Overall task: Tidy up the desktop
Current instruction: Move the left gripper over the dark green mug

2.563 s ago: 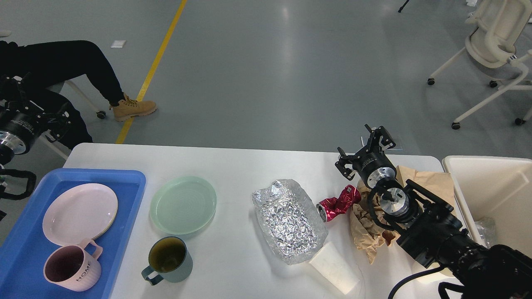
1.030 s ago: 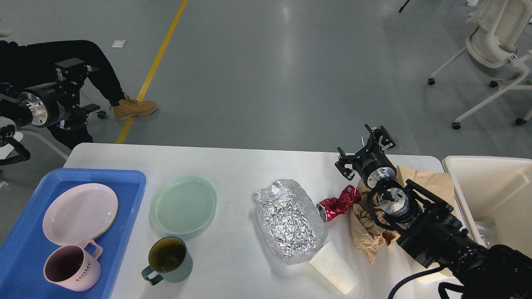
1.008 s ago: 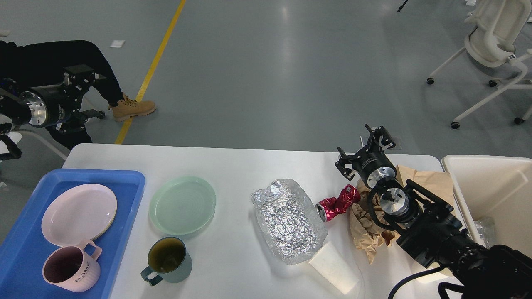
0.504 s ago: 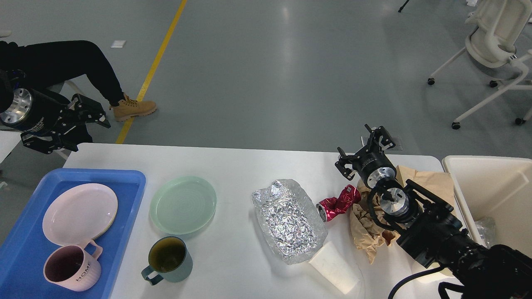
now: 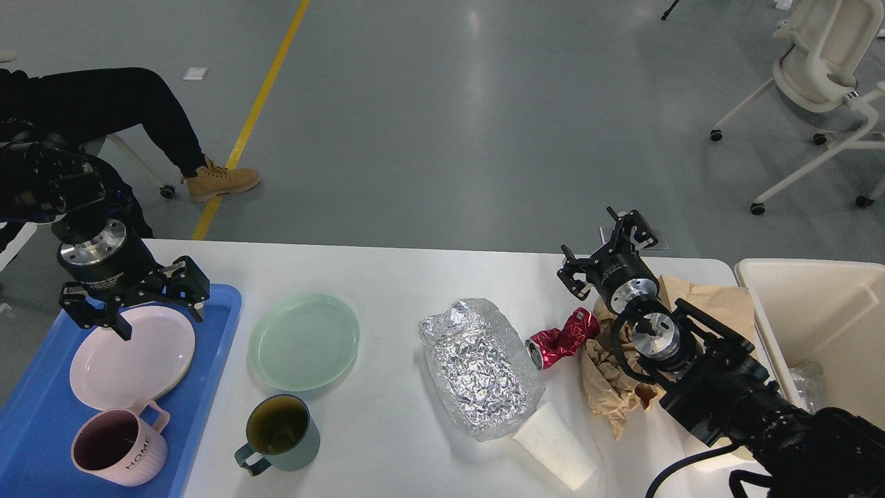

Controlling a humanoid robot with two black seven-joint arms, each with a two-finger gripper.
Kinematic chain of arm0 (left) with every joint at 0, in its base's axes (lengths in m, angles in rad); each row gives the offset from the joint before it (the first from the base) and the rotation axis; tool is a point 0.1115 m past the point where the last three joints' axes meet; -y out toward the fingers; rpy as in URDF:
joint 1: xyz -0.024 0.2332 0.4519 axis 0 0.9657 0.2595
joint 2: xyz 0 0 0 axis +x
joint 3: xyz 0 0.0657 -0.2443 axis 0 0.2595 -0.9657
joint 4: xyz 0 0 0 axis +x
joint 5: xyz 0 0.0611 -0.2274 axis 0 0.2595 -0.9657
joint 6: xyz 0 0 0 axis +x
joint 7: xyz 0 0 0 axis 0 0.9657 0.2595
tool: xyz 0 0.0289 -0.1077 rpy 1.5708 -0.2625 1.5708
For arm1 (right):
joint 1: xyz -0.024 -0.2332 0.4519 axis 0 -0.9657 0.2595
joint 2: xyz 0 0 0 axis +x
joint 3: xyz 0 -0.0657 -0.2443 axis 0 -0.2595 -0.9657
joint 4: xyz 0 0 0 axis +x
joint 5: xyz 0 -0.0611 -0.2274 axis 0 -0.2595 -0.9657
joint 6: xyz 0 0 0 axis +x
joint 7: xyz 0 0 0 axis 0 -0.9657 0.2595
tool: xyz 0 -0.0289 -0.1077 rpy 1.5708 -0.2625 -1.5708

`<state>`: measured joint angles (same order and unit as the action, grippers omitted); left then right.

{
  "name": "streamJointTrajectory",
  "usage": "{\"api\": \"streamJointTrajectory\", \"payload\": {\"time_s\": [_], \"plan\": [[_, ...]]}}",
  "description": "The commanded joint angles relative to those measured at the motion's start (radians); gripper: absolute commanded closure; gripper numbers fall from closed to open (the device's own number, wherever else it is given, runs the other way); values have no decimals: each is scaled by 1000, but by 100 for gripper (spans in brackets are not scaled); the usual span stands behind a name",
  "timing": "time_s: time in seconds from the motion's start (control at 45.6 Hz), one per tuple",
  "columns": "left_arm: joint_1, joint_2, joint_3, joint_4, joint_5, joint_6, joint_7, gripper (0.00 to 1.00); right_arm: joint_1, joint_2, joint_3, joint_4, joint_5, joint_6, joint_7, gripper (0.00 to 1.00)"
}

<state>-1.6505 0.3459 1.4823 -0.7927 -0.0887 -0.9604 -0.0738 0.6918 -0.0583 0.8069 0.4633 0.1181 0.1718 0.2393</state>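
The white desktop (image 5: 401, 277) carries a pale green plate (image 5: 304, 340), a teal mug (image 5: 280, 432), a crumpled foil sheet (image 5: 480, 365), a crushed red can (image 5: 563, 339), a tipped white paper cup (image 5: 556, 446) and crumpled brown paper (image 5: 608, 384). My left gripper (image 5: 162, 304) hangs open, fingers down, over the far edge of the blue tray, high above the pink plate (image 5: 131, 356). It holds nothing. My right gripper (image 5: 600, 249) stands open and empty at the desktop's far right edge, just beyond the red can.
A blue tray (image 5: 41, 415) at the left holds the pink plate and a pink mug (image 5: 114, 453). A cream bin (image 5: 816, 311) stands at the right. A seated person's legs (image 5: 138, 117) are beyond the far left corner, and a white chair (image 5: 823, 76) at far right.
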Motion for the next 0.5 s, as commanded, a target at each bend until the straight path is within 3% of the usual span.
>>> {"api": "streamJointTrajectory", "payload": {"time_s": [0.0,0.351,0.482], "plan": [[-2,-13,1,-52,3,0,0,3,0,0,0,0,0,0,0,0],[-170,-65,-5,-204,40,0,0,3,0,0,0,-2,0,0,0,0],[-167,-136,-43,-237,38,0,-4,3,0,0,0,-2,0,0,0,0]]}}
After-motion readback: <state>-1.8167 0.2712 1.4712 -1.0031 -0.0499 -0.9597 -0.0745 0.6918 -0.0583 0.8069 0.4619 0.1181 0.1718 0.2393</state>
